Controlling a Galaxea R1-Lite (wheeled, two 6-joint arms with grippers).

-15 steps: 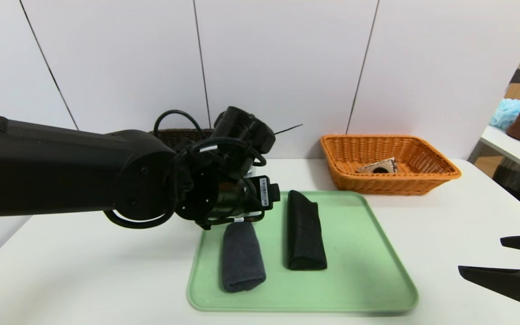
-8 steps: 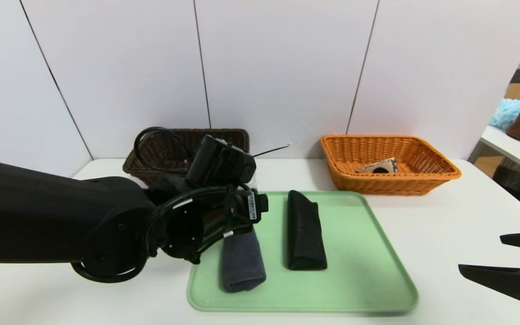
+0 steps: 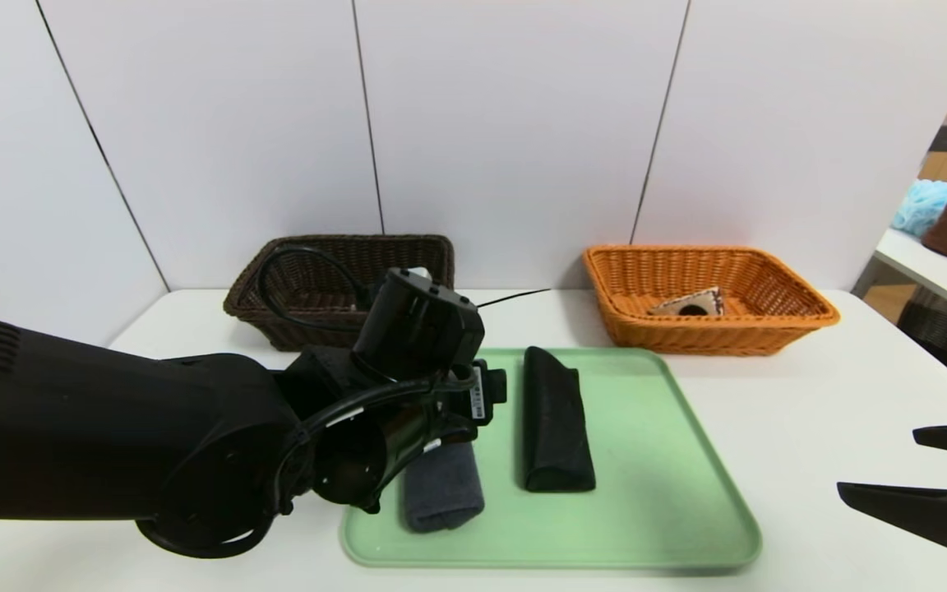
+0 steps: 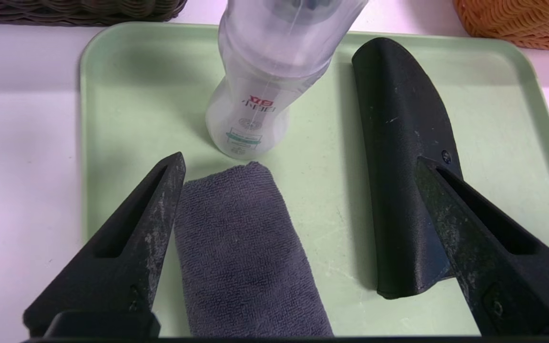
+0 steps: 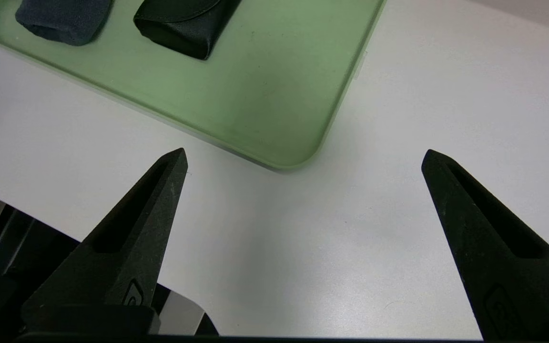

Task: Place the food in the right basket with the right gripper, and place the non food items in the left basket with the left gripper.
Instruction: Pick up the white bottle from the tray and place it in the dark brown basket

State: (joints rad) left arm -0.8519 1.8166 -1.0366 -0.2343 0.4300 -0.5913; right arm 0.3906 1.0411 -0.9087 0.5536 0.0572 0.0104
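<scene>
Grey towel (image 3: pixel 444 487), folded, lying in the left part of a green tray (image 3: pixel 634 559) on a white counter (image 3: pixel 802 395). Its long axis runs from the tray's far side to its near side, the near end angled slightly right. A clear bottle (image 4: pixel 248 119) stands just beyond its far end; a black case (image 3: pixel 557 427) lies apart to its right, also lengthwise from far to near.

The left arm has just come lower and nearer, uncovering more of the dark basket (image 3: pixel 334 319) beyond the tray's left side. The left tool (image 4: pixel 299 158) is above the tray, spread wide and gripping nothing. That suggests a fresh non-food pick-up, probably the towel, though the bottle or case is possible; the jaws would need centring over whichever is chosen.

Beyond the tray's right side, the orange basket (image 3: pixel 712 335) holds a wedge (image 3: pixel 691 304), probably the food, so that half looks done. The right tool (image 3: pixel 876 460) is parked right of the tray, spread and unloaded.
</scene>
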